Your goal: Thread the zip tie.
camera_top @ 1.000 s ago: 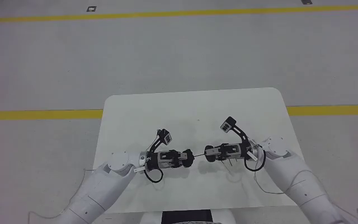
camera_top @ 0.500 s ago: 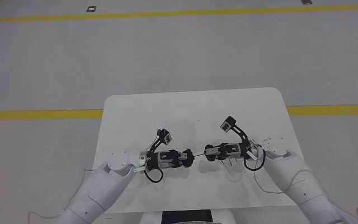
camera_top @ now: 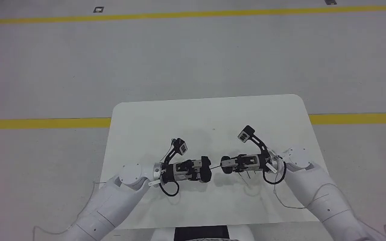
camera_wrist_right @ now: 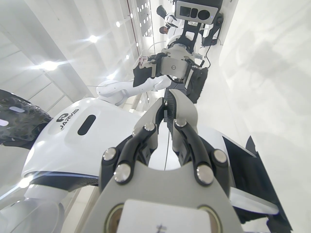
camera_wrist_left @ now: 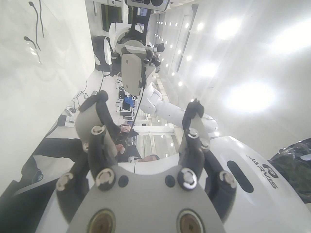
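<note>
change: nudged left gripper [camera_wrist_left: 145, 103] a bit closer to right gripper [camera_wrist_right: 168, 95]; jaws wide open | right: squeezed tight on zip tie [camera_wrist_left: 137, 112] | tie: poking in between left jaws; ready to catch

The counter [camera_top: 181, 120] is plain white and stands on a pale grey floor [camera_top: 181, 60] crossed by yellow stripes [camera_top: 181, 14]. The zip tie [camera_top: 215, 167] is thin and black, and so are the loose ties [camera_wrist_left: 30, 3]. The left tool [camera_top: 207, 169] and right tool [camera_top: 224, 164] are silver-grey with black links.
</note>
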You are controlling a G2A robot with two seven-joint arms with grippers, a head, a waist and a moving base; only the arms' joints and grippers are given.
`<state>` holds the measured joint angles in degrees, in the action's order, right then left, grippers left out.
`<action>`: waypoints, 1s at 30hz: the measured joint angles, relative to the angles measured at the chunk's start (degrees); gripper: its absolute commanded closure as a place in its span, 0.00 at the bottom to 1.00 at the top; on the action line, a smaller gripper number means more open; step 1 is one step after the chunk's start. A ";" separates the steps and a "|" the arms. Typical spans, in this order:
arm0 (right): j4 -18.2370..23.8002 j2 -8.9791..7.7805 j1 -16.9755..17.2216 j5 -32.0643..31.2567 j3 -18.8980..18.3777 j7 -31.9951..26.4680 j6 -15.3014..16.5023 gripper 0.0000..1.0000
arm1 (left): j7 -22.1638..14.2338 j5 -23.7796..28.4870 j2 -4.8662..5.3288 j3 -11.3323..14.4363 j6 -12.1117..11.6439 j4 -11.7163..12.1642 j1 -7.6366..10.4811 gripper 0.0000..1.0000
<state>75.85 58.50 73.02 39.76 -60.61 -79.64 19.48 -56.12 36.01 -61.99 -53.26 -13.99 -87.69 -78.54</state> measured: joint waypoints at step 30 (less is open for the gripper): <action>2.55 0.58 2.80 -0.46 -1.70 5.50 -0.43 1.00 | 6.12 -1.74 -0.59 2.82 -0.62 -0.12 0.65 0.30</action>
<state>78.41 59.08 75.81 39.30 -62.31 -74.14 19.05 -50.00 34.27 -62.58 -50.45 -14.61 -87.81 -77.90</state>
